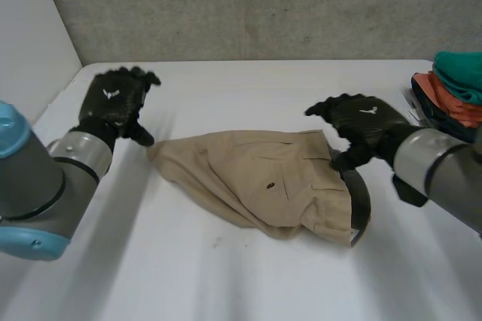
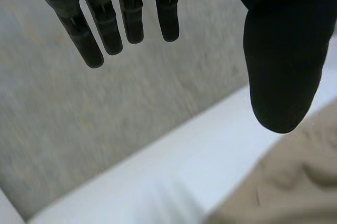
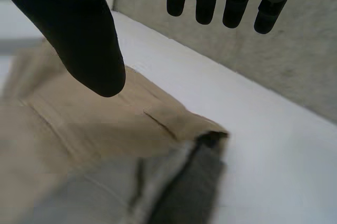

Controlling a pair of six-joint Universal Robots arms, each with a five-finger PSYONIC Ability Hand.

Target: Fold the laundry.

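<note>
Looking across your white table, you have the khaki trousers rumpled at its middle, waistband to the right; the stack of folded clothes sits at the right edge, probably finished work; your left hand and right hand hang over opposite ends, fingers straight, holding nothing, seemingly poised to grasp.
</note>
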